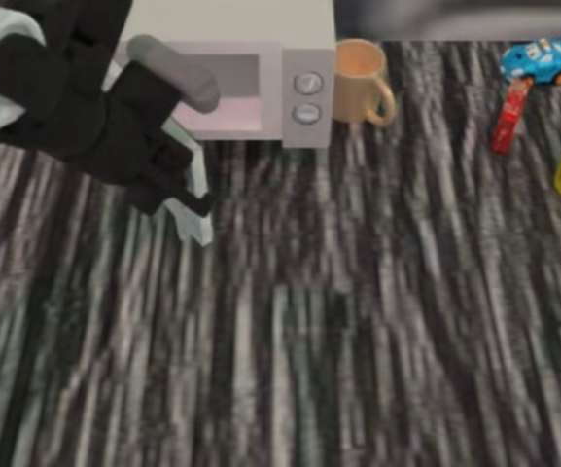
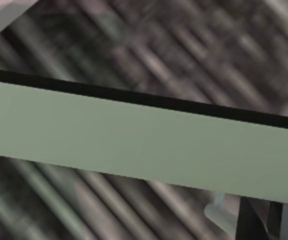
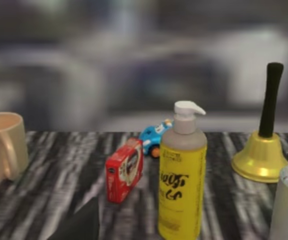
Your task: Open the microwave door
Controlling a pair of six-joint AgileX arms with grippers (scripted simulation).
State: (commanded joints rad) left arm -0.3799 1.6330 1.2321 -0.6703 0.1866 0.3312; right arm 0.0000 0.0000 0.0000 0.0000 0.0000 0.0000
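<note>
While the door-opening step looks well under way, my left hand point(image 1: 191, 206) sits at the top view's left, at the free edge of the flat off-white microwave door point(image 1: 198, 185), swung out over the dark streaked table point(image 1: 358, 341); I cannot tell how far its fingers are parted. Behind stands the boxy off-white microwave point(image 1: 261, 58), its pale cavity showing. Right of it stands a tan ceramic mug point(image 1: 361, 82). Next, I judge, the door needs only swinging wider

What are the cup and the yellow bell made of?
The mug looks like matte tan ceramic or plastic; no shine settles which. The bell looks like polished brass, since its gold body glints, with a dull black handle, maybe plastic or wood.
</note>
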